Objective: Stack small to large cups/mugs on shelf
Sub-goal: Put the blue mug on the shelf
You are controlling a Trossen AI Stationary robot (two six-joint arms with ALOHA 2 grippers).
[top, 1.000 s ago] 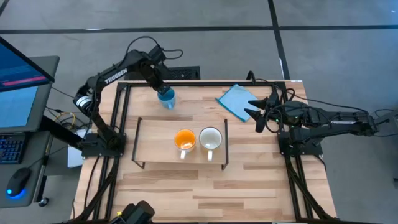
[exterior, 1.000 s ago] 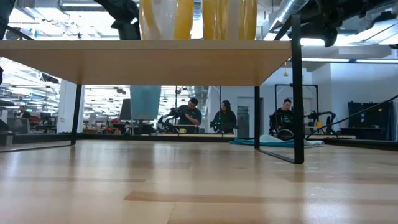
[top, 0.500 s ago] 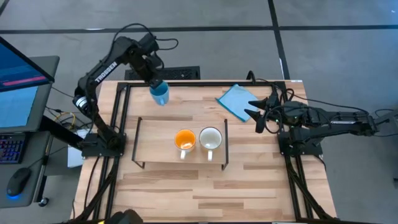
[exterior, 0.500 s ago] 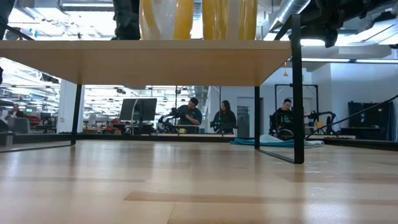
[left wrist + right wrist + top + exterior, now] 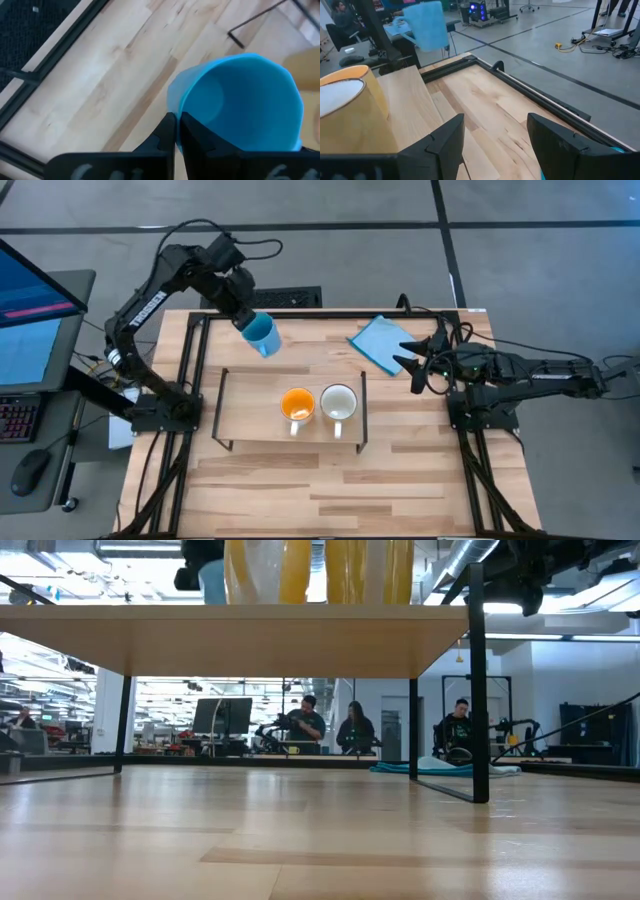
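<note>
Above the far-left part of the tabletop, clear of the surface: small sky-blue handled mug (image 5: 262,335), smallest of the set, carried tilted by the left gripper (image 5: 243,317), whose dark fingers are pressed together on the mug's rim wall, as the left wrist view shows (image 5: 235,105). It hangs behind the left part of the shelf, not yet over it.

On the low rectangular light-wood shelf with thin black wire legs (image 5: 250,405): glossy orange handled mug (image 5: 297,406) and, just beside it on the right, larger white handled mug (image 5: 339,404). Both stand upright near the board's middle and right, handles toward the near edge. The left third of the board is bare.

Progress, judged: two of three mugs are placed, orange and white in rising size left to right. Remaining: bring the blue mug over the bare left section, set it upright beside the orange one, release.

At the right edge of the table: right gripper (image 5: 418,358), jaws spread wide and holding nothing, arm waiting raised. Beside it, flat folded blue cloth (image 5: 381,341) on the far-right part of the pale butcher-block wooden tabletop (image 5: 330,480).

Writing: white lettering "TROSSEN" along the left arm's upper link (image 5: 152,298). No labels readable on mugs, shelf or cloth.
</note>
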